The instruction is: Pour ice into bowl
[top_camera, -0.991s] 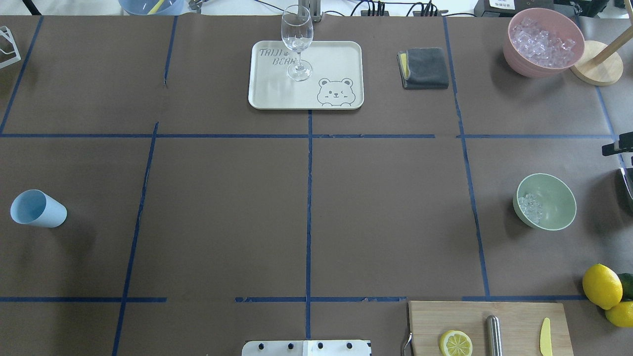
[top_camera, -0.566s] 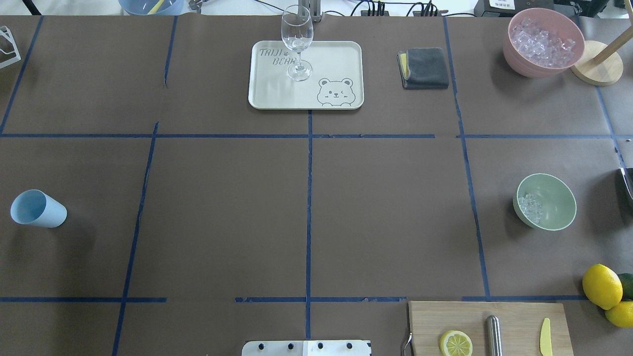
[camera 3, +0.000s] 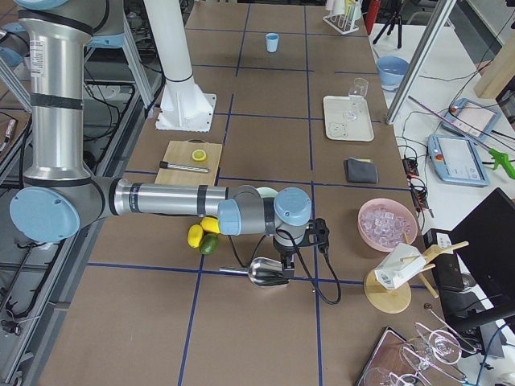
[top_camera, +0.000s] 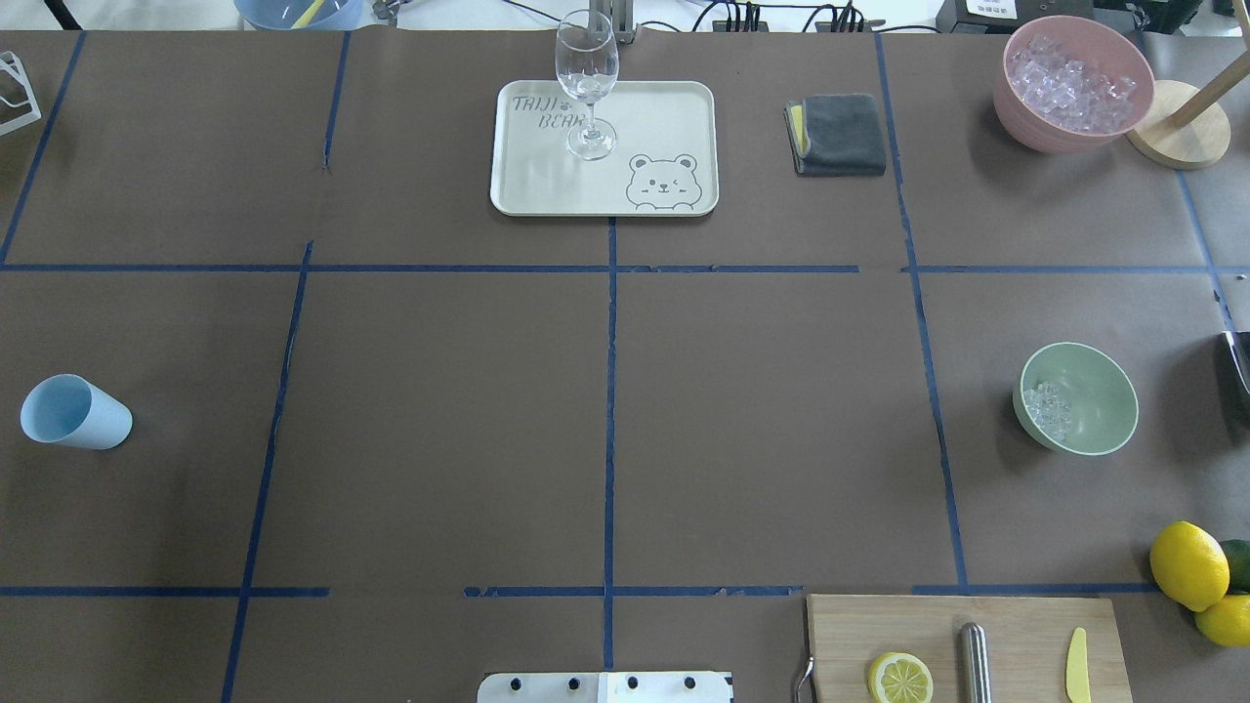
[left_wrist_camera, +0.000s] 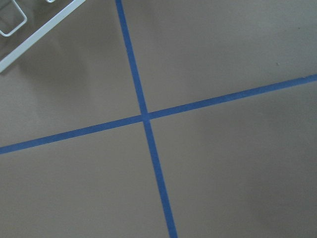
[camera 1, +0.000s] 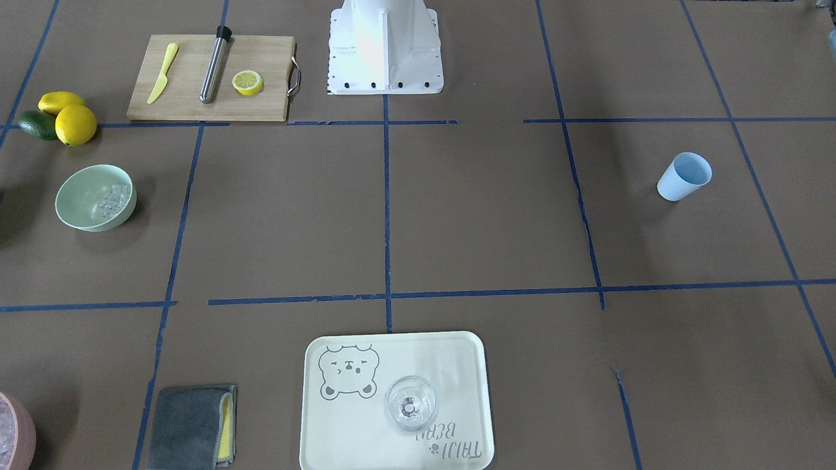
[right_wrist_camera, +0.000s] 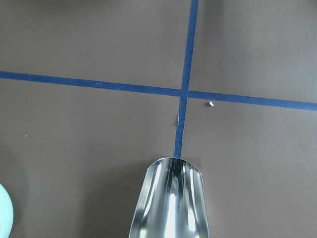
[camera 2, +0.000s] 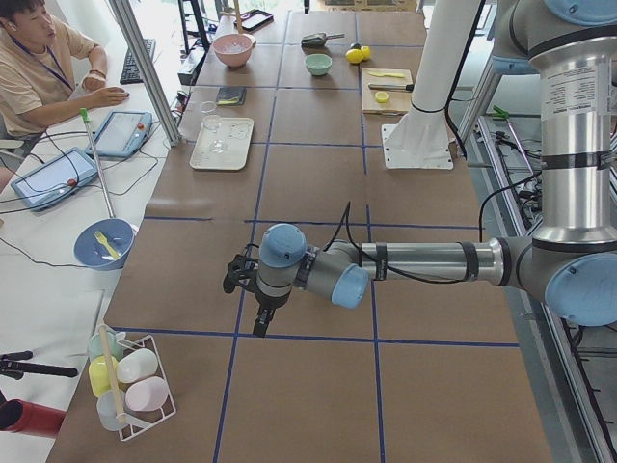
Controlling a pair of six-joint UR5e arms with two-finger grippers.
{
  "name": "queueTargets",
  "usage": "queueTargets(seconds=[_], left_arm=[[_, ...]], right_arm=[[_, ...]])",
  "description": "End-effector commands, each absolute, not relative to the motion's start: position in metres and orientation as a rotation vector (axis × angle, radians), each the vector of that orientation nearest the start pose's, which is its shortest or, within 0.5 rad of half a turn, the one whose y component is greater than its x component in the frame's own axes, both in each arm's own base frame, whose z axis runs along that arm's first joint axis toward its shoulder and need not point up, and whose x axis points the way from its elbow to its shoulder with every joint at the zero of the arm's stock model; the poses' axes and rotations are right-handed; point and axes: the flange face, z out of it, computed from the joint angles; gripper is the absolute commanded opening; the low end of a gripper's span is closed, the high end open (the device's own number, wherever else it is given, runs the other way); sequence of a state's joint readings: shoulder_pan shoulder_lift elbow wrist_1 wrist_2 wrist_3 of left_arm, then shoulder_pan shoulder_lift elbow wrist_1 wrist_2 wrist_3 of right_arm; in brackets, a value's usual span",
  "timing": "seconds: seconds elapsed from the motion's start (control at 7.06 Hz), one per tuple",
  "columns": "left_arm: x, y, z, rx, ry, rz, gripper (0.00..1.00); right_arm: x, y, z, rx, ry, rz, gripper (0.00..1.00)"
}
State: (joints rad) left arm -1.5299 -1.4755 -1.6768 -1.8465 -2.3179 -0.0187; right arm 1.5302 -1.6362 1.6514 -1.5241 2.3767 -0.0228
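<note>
Already in the bowl (top_camera: 1102, 391): a small heap of ice (top_camera: 1048, 410), bunched against the inner wall on the side toward the table's middle. Bowl upright on the brown table (top_camera: 762, 410) on the robot's right, near the lemons (top_camera: 1188, 564) and the cutting board (top_camera: 1016, 635), well apart from the pink bowl (top_camera: 1020, 112) heaped with more cubes at the far corner. Near the bowl, over a crossing of blue tape lines, right gripper (camera 3: 283, 272) pointing down, with a shiny metal scoop (right_wrist_camera: 171, 203) reaching out below its camera. The fingers are not clamped on the handle, but cannot tell from the side view whether they are apart. At the table's other end, left gripper (camera 2: 260, 324) hanging over bare paper, near the white wire rack (camera 2: 145, 410); cannot tell its state either. On the robot's left side, blue cup (top_camera: 76, 412) standing alone. At the far edge, wine glass (top_camera: 587, 83) upright on the bear tray (top_camera: 547, 190).
</note>
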Motion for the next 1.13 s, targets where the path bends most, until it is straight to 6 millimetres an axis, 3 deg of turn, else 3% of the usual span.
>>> queueTargets(seconds=[0.0, 0.28, 0.71, 0.99], left_arm=[[-0.068, -0.453, 0.617, 0.165, 0.758, 0.112, 1.00], [-0.063, -0.427, 0.659, 0.074, 0.764, 0.086, 1.00], [-0.063, -0.420, 0.655, 0.080, 0.766, 0.084, 1.00], [-0.062, -0.423, 0.625, 0.131, 0.795, 0.108, 1.00]], right_arm=[[0.045, -0.463, 0.636, 0.037, -0.818, -0.085, 1.00], [0.043, -0.462, 0.639, 0.033, -0.822, -0.080, 1.00], [0.042, -0.452, 0.648, 0.017, -0.821, -0.084, 1.00], [0.034, -0.450, 0.651, 0.003, -0.821, -0.098, 1.00]])
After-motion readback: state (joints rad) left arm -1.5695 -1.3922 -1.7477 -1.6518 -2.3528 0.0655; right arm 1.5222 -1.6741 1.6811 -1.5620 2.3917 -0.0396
